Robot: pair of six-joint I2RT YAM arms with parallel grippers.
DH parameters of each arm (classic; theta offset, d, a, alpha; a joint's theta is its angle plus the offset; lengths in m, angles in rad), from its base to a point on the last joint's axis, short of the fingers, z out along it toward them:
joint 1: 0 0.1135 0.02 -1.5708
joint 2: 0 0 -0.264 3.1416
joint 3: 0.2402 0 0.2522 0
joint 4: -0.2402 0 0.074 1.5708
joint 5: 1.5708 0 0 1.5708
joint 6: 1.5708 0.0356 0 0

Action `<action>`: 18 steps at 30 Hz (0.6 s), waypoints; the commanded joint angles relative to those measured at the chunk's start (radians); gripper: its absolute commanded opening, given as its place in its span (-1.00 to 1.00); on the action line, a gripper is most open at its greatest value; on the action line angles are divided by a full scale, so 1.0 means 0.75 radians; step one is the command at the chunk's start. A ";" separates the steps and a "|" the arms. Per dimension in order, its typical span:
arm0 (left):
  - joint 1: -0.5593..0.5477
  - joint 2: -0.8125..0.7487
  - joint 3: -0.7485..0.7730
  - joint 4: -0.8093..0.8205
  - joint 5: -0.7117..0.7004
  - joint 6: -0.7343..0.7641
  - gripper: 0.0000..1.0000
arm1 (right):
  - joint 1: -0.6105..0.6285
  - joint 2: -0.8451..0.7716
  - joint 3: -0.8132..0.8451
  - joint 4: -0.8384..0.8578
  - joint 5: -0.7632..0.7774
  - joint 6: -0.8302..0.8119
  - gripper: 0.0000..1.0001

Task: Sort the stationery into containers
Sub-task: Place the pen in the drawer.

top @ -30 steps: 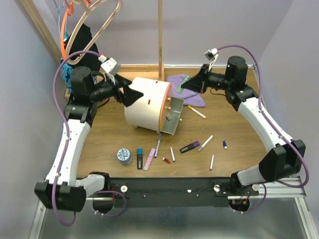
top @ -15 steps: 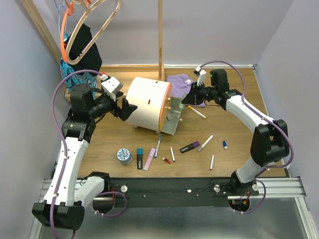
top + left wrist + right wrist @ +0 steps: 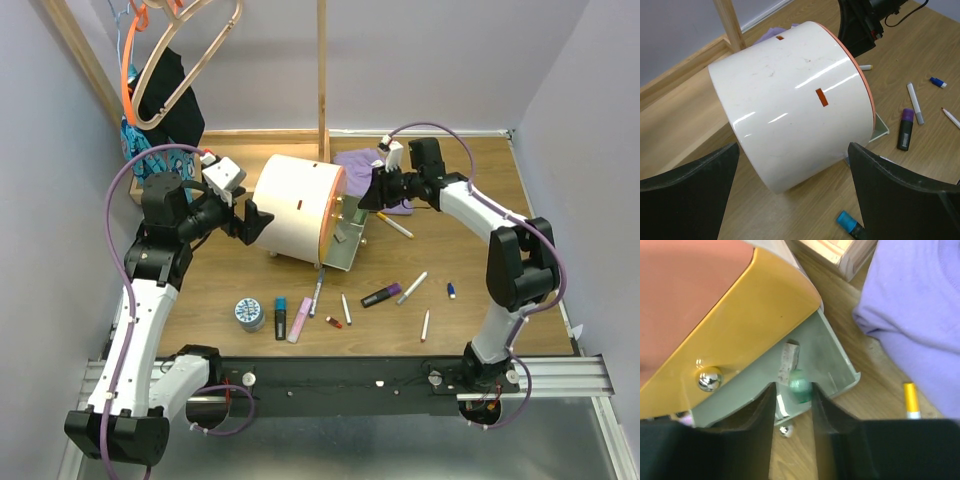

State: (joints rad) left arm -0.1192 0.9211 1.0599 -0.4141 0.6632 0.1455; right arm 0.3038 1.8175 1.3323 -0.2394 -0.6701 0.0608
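Since right gripper (image 3: pixel 793 394) reached drawer (image 3: pixel 834 359), narrowly parted around green marker (image 3: pixel 800 384); left gripper (image 3: pixel 793 152) wide.

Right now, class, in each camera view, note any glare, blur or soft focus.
Left wrist view: bright glare streaks across the cream drum; the left gripper's fingers look dark and soft. Right wrist view: a small green item, seen against the open drawer, is blurred. Top external view: evenly lit, sharp.
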 commanded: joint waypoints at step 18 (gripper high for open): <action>0.001 0.101 -0.016 0.094 -0.230 0.105 0.89 | -0.017 -0.245 -0.242 -0.168 0.233 -0.126 -0.99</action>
State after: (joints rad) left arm -0.1192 0.9970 1.0409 -0.3561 0.5625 0.1780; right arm 0.2989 1.6192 1.1812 -0.3389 -0.5591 0.0486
